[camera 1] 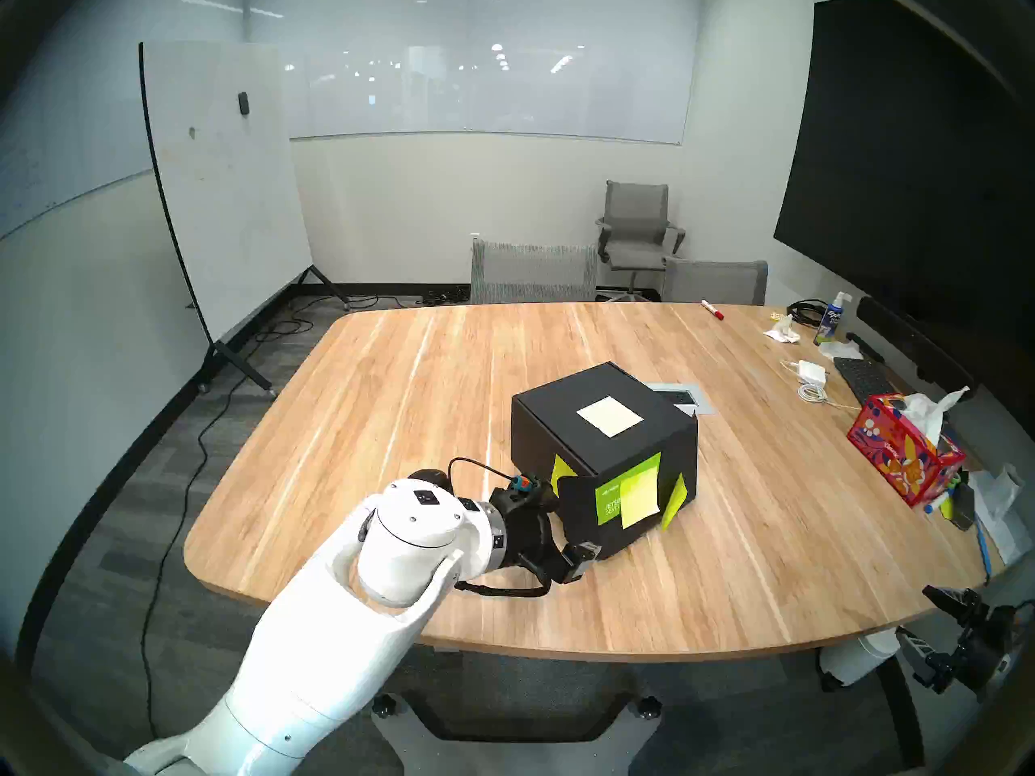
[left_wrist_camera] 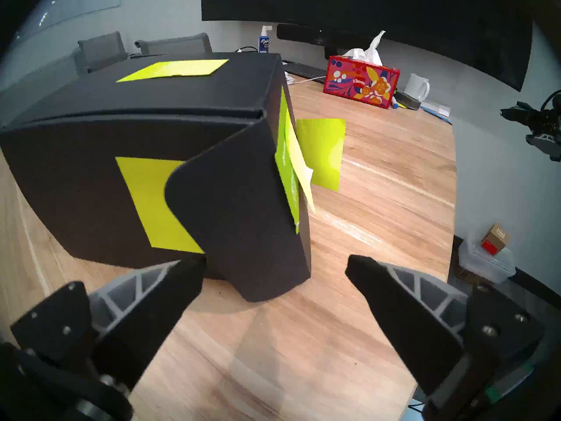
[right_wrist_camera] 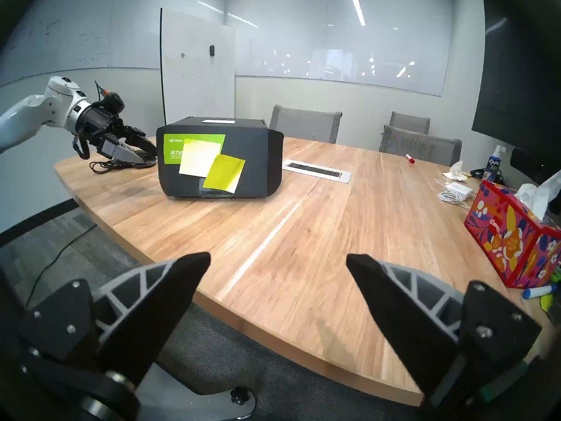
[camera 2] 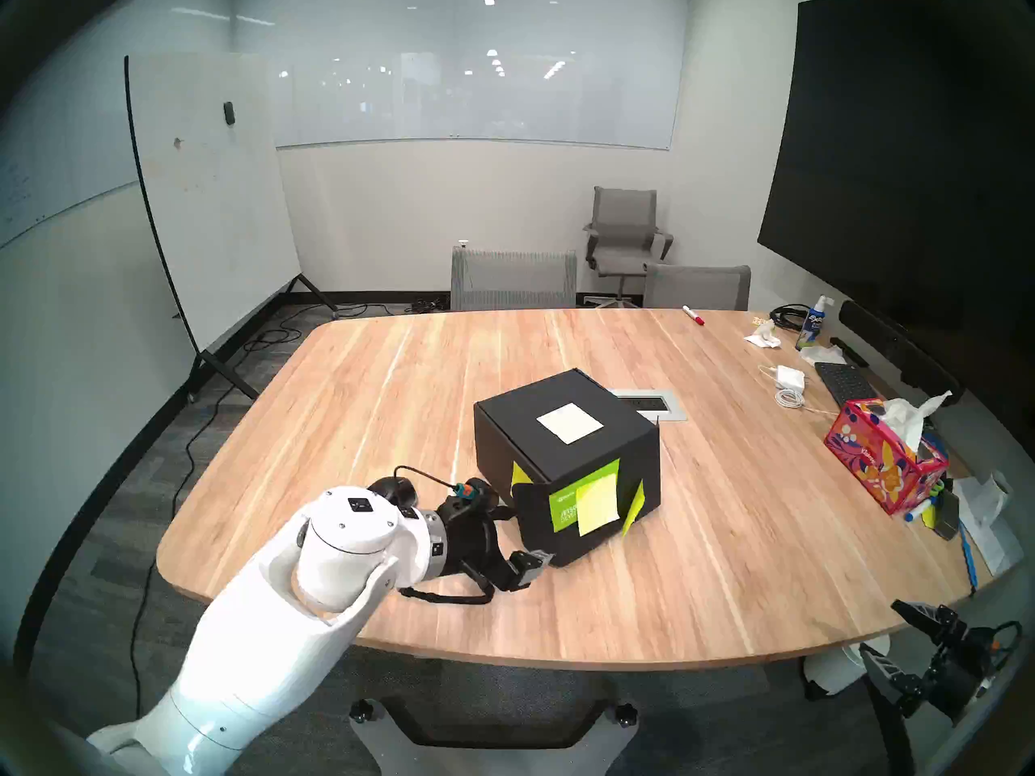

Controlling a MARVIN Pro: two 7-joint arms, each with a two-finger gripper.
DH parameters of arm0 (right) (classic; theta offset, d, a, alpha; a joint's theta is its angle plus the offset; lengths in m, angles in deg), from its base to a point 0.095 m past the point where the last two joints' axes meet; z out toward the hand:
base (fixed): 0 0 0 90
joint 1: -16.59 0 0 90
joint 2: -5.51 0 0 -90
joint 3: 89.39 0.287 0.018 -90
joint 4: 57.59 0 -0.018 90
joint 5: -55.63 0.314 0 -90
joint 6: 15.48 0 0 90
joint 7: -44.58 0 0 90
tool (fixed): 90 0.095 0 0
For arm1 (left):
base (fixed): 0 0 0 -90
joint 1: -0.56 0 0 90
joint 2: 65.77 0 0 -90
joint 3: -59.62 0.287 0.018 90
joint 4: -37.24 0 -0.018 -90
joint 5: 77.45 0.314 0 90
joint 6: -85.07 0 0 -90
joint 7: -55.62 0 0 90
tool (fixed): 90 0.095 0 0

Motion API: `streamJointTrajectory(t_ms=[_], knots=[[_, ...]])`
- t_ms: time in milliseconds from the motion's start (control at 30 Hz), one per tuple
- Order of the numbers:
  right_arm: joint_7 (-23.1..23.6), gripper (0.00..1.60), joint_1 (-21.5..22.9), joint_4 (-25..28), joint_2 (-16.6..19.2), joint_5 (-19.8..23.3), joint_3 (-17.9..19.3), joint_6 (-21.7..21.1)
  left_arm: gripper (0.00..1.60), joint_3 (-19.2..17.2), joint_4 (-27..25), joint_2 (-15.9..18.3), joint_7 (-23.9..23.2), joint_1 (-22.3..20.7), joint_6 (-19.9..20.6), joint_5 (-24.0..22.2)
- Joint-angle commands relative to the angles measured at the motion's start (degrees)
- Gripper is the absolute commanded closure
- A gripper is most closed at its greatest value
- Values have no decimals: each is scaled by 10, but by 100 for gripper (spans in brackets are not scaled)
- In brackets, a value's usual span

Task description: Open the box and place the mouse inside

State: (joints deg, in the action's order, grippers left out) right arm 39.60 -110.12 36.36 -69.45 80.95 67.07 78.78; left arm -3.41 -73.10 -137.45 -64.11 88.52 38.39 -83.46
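Resting on the wooden table, the box sits closed near the middle, a cream sticker on its lid and a green label with yellow-green sticky notes on its near face. One side flap stands swung out at the near corner. The left gripper hangs just beside that corner with its jaws spread wide, holding nothing, the flap's lower edge between the fingers. The mouse lies on the table behind that gripper, mostly hidden, its thin cable coiled alongside. The right gripper waits off the table's near right edge, jaws wide apart and empty. A red tissue box stands far right.
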Motion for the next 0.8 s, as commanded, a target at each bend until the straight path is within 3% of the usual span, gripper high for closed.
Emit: streamJointTrajectory(t_ms=[0, 767], knots=[[0, 0, -1, 3, 0, 4, 4, 0, 0, 7, -10, -17, 9, -5, 4, 1], [0, 0, 0, 3, 0, 3, 5, -1, 4, 17, -2, -19, 23, -12, 13, -15]])
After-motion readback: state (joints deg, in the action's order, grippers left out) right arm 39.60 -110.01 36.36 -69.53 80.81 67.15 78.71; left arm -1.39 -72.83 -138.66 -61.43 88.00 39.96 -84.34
